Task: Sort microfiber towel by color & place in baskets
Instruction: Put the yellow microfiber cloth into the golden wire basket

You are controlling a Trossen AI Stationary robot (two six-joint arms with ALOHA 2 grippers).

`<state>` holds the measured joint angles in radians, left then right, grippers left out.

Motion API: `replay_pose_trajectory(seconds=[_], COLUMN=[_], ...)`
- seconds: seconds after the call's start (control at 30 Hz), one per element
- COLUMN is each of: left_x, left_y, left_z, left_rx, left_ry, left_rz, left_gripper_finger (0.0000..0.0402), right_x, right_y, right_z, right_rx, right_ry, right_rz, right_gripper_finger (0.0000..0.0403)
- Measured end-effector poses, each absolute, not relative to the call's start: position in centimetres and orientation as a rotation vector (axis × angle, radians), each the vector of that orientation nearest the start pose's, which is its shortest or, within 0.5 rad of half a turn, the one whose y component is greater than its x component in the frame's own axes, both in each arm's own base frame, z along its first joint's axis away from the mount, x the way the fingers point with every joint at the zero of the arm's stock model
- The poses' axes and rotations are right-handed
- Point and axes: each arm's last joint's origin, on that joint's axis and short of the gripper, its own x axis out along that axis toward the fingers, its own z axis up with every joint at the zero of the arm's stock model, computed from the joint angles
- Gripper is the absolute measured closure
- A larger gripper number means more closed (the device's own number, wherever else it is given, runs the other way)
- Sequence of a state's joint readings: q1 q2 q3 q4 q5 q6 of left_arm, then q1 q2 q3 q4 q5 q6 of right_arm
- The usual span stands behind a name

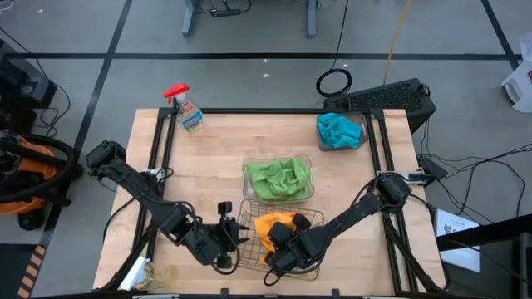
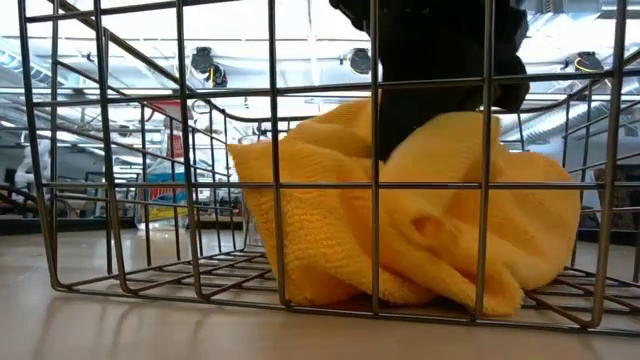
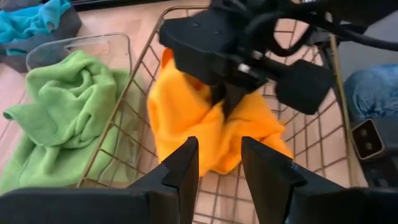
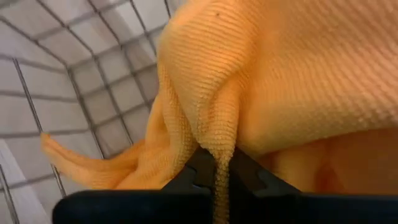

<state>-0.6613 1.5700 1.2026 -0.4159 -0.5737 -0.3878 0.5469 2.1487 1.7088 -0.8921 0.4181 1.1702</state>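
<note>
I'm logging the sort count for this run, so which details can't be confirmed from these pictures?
- How many yellow-orange microfiber towels sit in the copper wire mesh basket: the right gripper, pinching a fold, covers the bundle in the high view.
- Number of lime green towels in the clear plastic basket: crumpled together.
- Teal-blue towels hide most of their container in the high view.
- Left gripper is open, outside the mesh basket.
</note>
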Motion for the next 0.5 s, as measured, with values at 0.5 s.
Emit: replay_pose_trajectory(seconds=[0.5], left_x=[27.0], left_y=[-20.0], left_z=[27.1], left_rx=[0.083], left_ry=[0.625], left_rz=[0.024], left_gripper_finger=[0.0275], right_x=[37.3], right_y=[21.3], right_z=[19.5], right_rx=[0.359], right_ry=[1.022], right_rz=[-0.534], right_gripper_finger=[0.0304])
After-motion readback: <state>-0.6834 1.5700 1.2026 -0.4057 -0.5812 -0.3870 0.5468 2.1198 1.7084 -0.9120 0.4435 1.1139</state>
